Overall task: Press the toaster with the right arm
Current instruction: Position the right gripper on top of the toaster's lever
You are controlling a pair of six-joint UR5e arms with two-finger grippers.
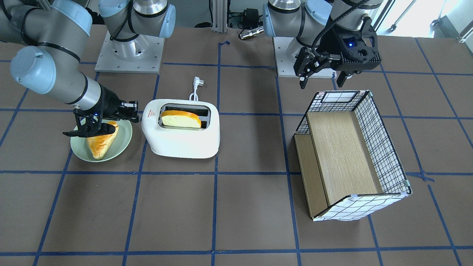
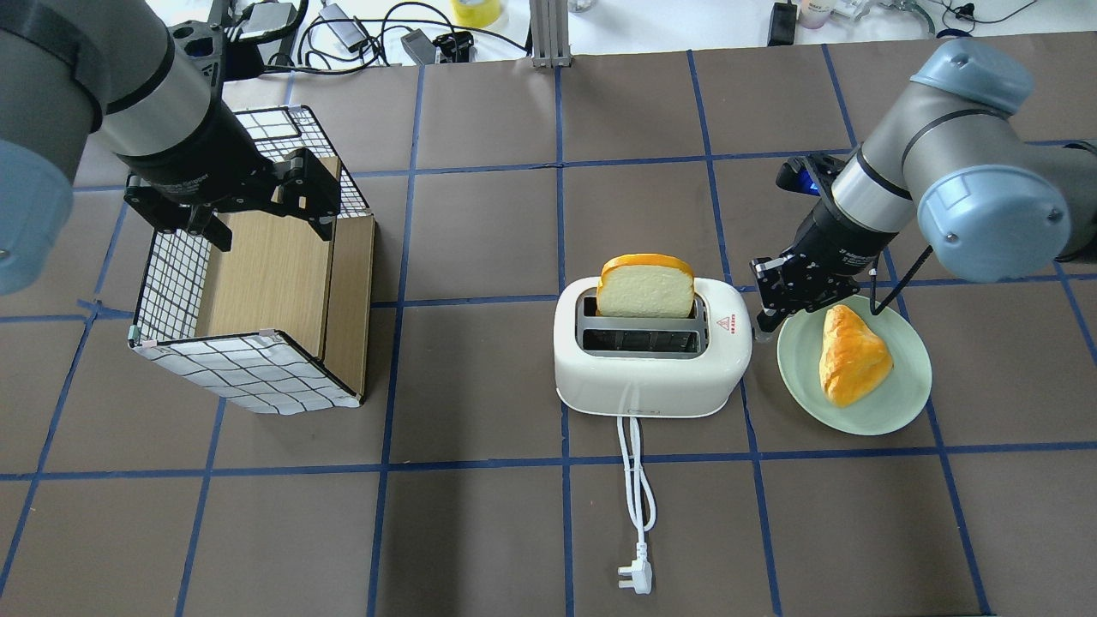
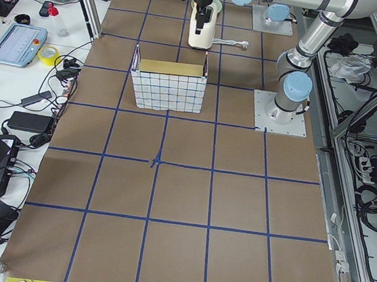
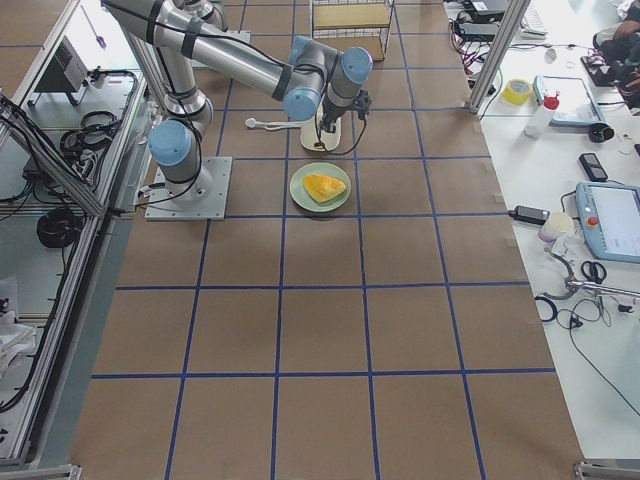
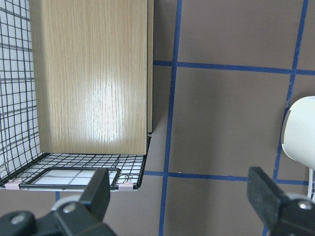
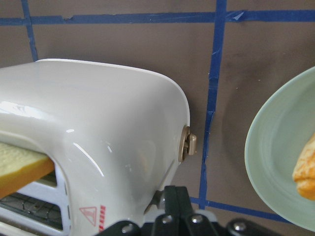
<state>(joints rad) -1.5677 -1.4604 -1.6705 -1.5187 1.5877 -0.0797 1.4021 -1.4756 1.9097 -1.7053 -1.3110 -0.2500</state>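
- You've got a brown table (image 2: pixel 480 531), blue tape grid (image 2: pixel 559 164) across it.
- White bench (image 4: pixel 610 400) alongside the table, cluttered.
- Aluminium post (image 2: pixel 543 30) at table's far edge.

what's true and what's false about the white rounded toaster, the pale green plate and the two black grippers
The white rounded toaster has bread in both slots: false, only one slice.
Its white plug lies loose on the table: true.
The left gripper is shut: false, open above the wire grid basket.
The pale green plate holds an orange-yellow pastry wedge: true.
The right gripper holds that wedge: false, it is shut beside the toaster.
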